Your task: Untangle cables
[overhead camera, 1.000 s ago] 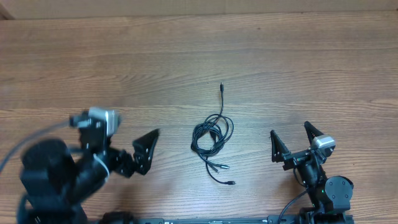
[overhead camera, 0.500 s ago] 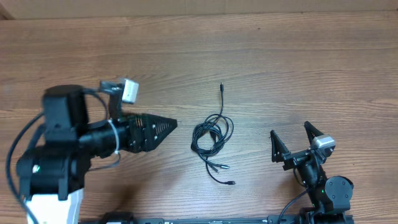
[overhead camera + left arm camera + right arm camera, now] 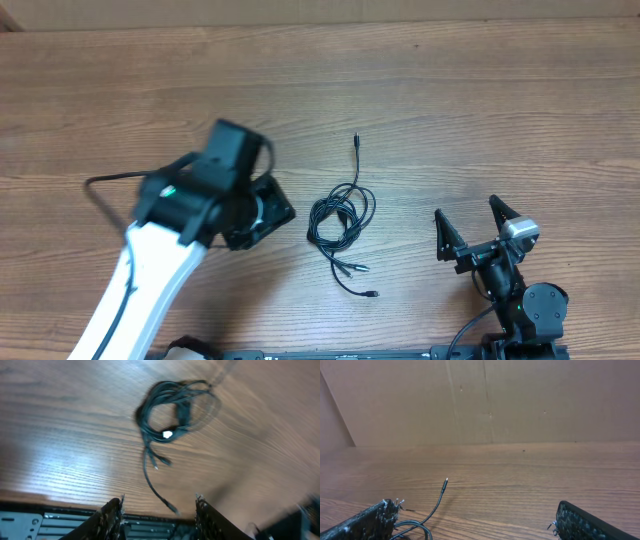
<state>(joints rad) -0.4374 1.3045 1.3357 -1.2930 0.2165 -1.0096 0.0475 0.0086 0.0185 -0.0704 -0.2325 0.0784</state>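
Note:
The cables (image 3: 340,216) lie tangled in one small black coil at mid-table. One plug end (image 3: 356,140) stretches to the far side and three plug ends (image 3: 366,280) trail toward the near edge. In the left wrist view, the coil (image 3: 172,402) sits above my left gripper (image 3: 157,506), which is open with nothing between its fingers (image 3: 112,516). A trailing plug (image 3: 171,508) lies on the table beyond them. My left arm (image 3: 225,190) hangs just left of the coil, hiding its fingers from overhead. My right gripper (image 3: 466,212) rests open, right of the coil and apart from it.
Wooden table (image 3: 480,100) with a cardboard wall (image 3: 485,400) behind it. The right wrist view shows the far cable end (image 3: 442,486) and a loop (image 3: 415,527) by the left finger (image 3: 370,522). A dark rail (image 3: 60,522) runs along the near edge.
My left arm has swung down and right toward the coil, now pointing down over the table beside it. Its jaws have narrowed. The right arm and cables have not moved.

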